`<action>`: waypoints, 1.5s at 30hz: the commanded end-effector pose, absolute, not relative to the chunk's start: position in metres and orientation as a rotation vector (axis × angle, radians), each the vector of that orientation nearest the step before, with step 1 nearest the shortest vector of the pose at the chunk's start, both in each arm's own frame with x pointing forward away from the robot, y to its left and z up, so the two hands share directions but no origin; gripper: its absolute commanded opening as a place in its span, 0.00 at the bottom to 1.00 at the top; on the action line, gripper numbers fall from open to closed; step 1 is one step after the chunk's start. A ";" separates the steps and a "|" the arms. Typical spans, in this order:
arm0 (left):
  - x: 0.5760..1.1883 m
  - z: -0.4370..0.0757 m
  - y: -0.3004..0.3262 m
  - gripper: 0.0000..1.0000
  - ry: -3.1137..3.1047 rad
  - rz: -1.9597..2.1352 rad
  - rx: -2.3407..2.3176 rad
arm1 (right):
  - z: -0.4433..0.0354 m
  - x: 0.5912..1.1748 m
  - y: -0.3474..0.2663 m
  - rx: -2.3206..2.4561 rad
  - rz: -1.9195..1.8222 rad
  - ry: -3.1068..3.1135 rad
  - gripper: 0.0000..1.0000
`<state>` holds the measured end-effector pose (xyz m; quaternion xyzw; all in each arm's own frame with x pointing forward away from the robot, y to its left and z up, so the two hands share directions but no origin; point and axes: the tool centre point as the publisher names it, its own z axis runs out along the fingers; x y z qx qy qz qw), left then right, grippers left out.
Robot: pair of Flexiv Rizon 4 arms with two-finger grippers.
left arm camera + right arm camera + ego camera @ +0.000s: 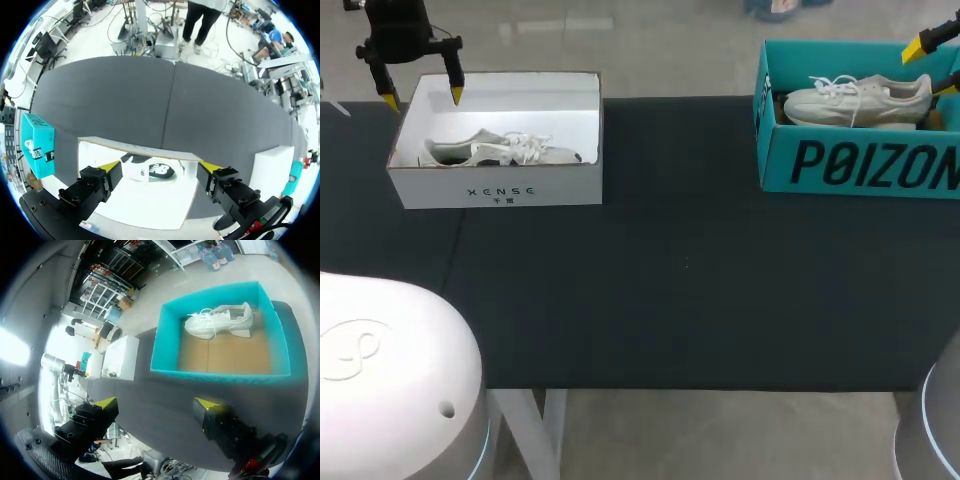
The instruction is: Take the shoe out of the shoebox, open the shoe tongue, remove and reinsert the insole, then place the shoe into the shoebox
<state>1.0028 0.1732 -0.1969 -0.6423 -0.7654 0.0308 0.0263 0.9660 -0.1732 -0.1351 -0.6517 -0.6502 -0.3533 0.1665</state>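
Table: bare dark top ran between the two boxes and along the near edge. White shoebox, far left corner: stood open-topped, walls upright, a shoe lying lengthwise inside. Teal shoebox, far right corner: open-topped; second shoe lay along one long wall, bare floor beside it.

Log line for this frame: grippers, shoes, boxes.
left gripper open over white shoebox | right gripper open near teal shoebox | shoe in white box, sneaker in teal box | nothing grasped
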 end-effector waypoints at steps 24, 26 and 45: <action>1.003 -0.197 0.174 1.00 -2.363 0.093 -1.984 | -0.150 1.085 -0.208 -2.003 -0.939 -1.938 1.00; 1.003 -0.197 0.174 1.00 -2.363 0.093 -1.984 | -0.154 1.101 -0.216 -2.044 -0.931 -1.936 1.00; 1.003 -0.197 0.174 1.00 -2.363 0.093 -1.984 | -0.211 1.174 -0.293 -2.406 -0.467 -2.078 1.00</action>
